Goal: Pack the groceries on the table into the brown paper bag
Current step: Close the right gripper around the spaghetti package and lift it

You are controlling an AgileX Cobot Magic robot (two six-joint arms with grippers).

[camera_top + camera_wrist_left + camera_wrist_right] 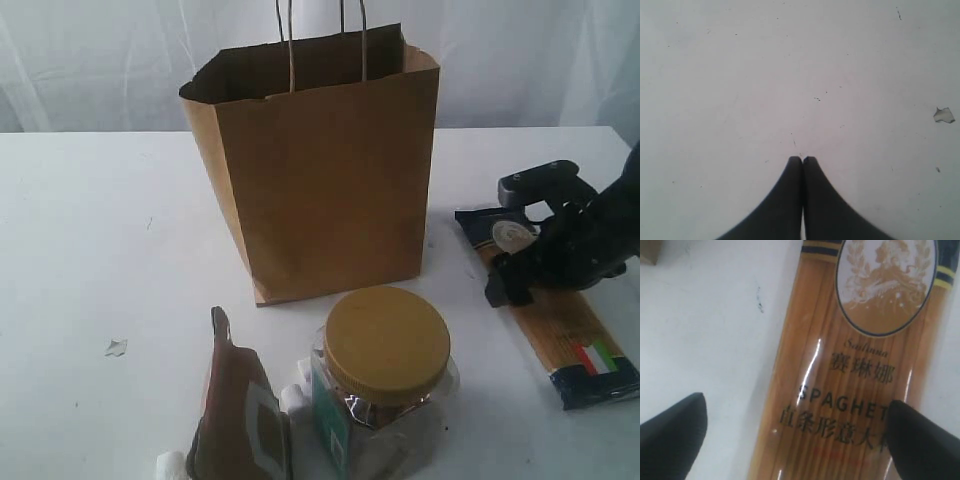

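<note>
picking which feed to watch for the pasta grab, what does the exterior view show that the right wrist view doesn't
Only the exterior view: the upright brown paper bag with its handles (the wrist view catches at most a brown corner), the clear jar with mustard lid, the brown-orange pouch, and the spaghetti packet end to end.
Only the right wrist view: the packet's crest and lettering up close.
Both: the packet lying on the white table with the open right gripper over it.

Left gripper (802, 159): fingers were matte black, flaring broadly toward the base.
Right gripper (795, 420): body was black, blocky, with rounded fingertips.
</note>
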